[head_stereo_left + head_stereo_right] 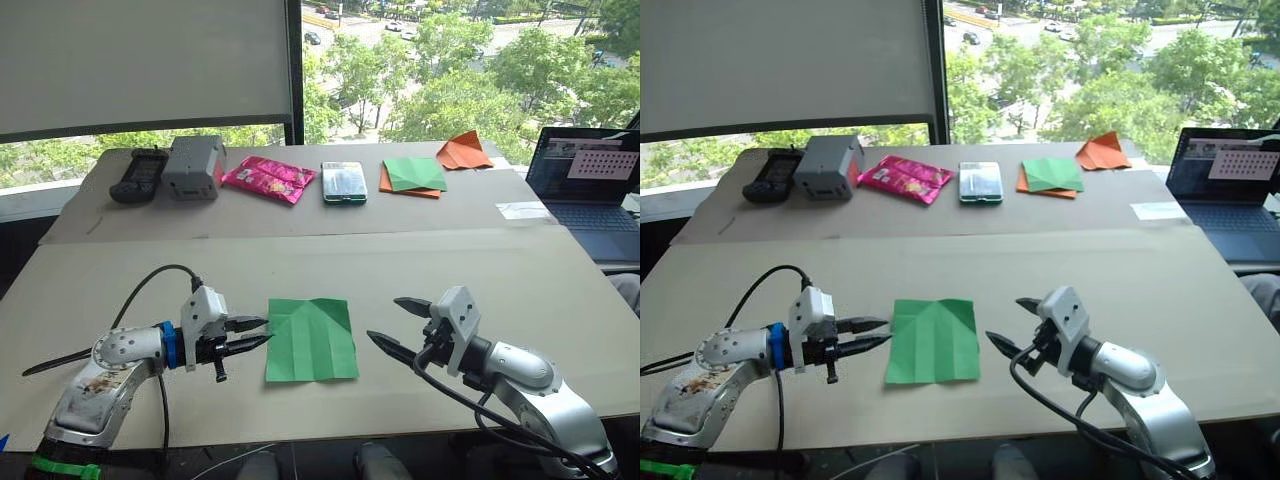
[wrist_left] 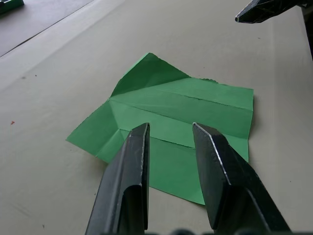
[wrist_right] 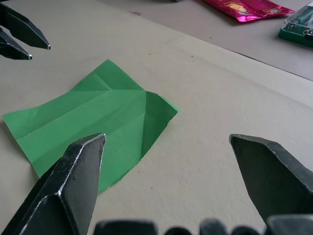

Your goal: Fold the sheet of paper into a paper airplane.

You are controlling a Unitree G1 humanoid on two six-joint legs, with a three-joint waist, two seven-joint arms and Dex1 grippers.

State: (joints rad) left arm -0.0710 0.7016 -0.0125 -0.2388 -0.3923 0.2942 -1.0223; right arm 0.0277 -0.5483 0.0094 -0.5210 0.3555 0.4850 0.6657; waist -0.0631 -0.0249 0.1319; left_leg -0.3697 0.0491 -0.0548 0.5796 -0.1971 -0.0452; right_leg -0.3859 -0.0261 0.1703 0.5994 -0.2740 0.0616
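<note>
The sheet of paper [image 1: 310,340], bright green and creased, lies flat on the tan table near the front edge; one far corner flap [image 3: 157,116] stands slightly raised. My left gripper [image 1: 264,331] is at the sheet's left edge, its tips just reaching over the edge, open by a narrow gap with nothing between the fingers [image 2: 138,147]. My right gripper [image 1: 384,318] hovers a little to the right of the sheet, open wide and holding nothing. In the right wrist view its fingers [image 3: 80,166] frame the sheet's right edge. No paper airplane shape shows.
Along the far table section lie a black device [image 1: 138,174], a grey box [image 1: 194,166], a pink packet [image 1: 268,179], a green case [image 1: 344,182], a green-and-orange paper stack [image 1: 412,176] and an orange folded paper [image 1: 463,151]. A laptop [image 1: 585,175] stands at the right.
</note>
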